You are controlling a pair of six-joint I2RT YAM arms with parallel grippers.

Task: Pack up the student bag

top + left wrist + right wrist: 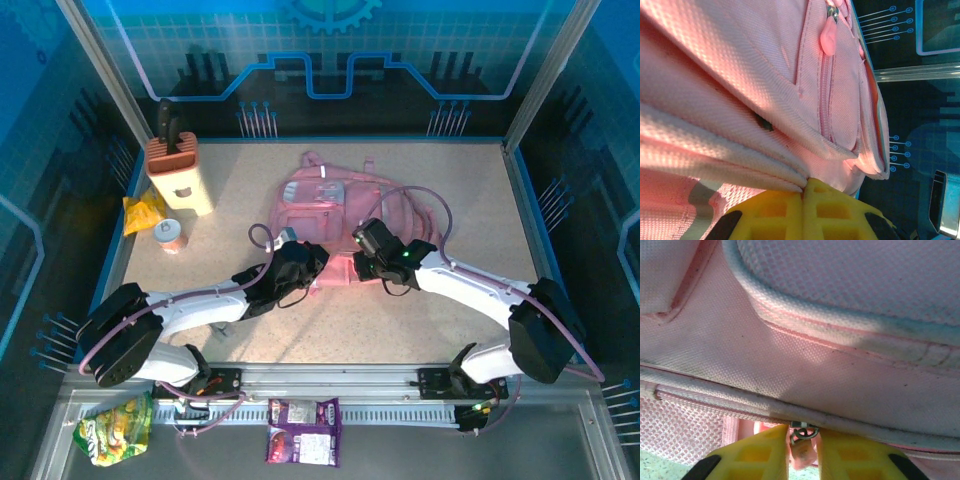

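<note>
Pinching a fold of the large soft pink fabric student bag (330, 215), left pincer (804, 186) clenched, right pincer (803, 432) narrowed either side of a small pink zip pull (802, 449), grip impossible to tell, bag lying mid-table (460, 190), nearer the far edge.

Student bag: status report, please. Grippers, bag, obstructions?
Left gripper shut on a fold of the student bag. Right gripper straddles the zip pull, grip unconfirmed. Bag lies centre. Knife block stands left, apart.
</note>
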